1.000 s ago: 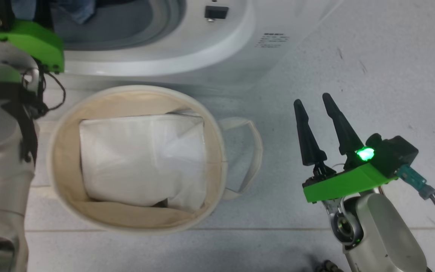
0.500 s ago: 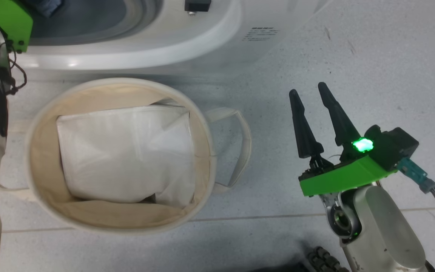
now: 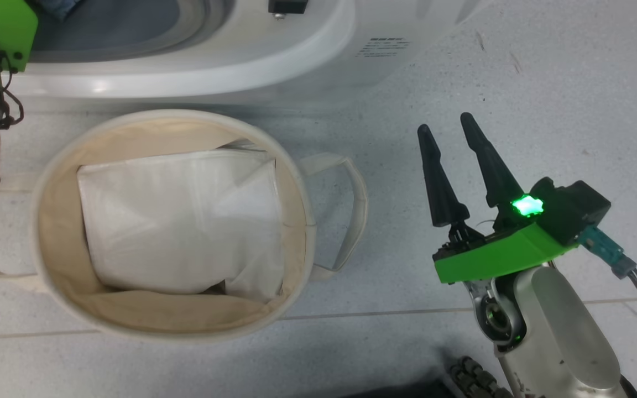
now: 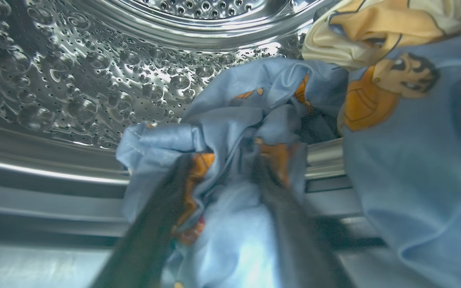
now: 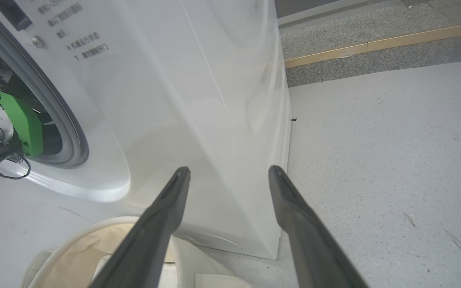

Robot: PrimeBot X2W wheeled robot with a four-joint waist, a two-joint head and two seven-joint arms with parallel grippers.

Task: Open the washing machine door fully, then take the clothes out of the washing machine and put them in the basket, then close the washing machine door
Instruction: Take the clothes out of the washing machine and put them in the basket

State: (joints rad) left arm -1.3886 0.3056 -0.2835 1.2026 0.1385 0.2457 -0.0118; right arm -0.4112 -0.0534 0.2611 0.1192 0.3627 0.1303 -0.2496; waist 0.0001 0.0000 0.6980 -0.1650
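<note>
Blue clothes (image 4: 394, 180) sit between the left gripper's open fingers inside the drum (image 4: 74, 80). The right gripper (image 3: 445, 124) hangs spread, empty.

Plain white folded sheet (image 3: 180, 221), creased, one flap turned up at its right, lies centre-left in head view. Floor (image 3: 545, 83): pale grey speckled tile w/ a grout line low down & dark scuffs (image 3: 516, 62). Right wrist view: rough grey step (image 5: 374, 66) w/ tan edge strip (image 5: 414, 37) along far side.
</note>
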